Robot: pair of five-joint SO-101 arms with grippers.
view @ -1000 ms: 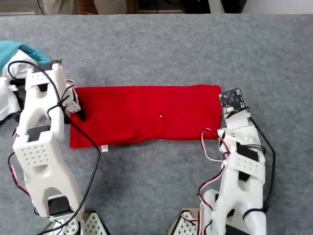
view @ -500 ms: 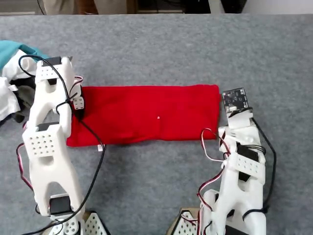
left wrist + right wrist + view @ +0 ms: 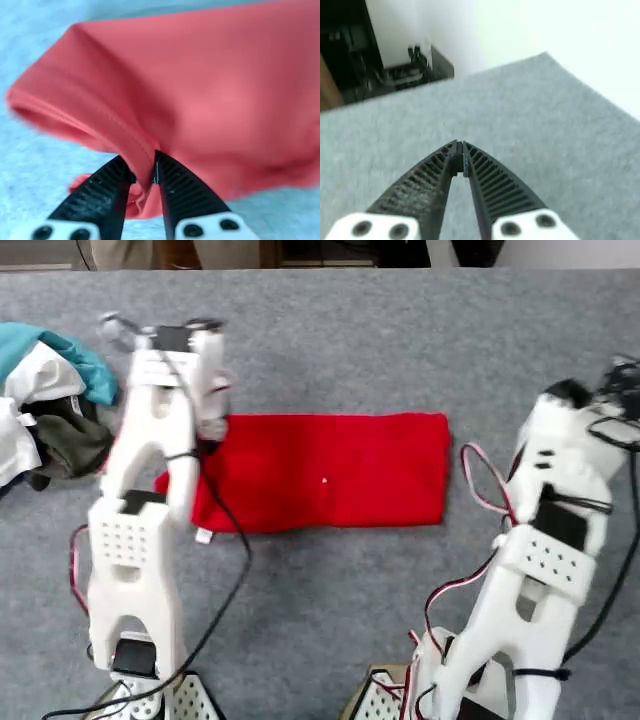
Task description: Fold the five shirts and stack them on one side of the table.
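High view: left fingers pinch the red shirt near a clothes pile; right fingers closed.

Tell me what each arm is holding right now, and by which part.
The left gripper pinches the red shirt by a raised fold at its end; the right gripper, fingers closed, holds nothing.

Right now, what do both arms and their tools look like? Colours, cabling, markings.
Left arm and right arm: white blocky links, black motors, a hole-grid panel on each. Black cable loops off the left; red-and-white wires off the right. Left tool and right tool: black ribbed tapering fingers on white bases with screw holes.
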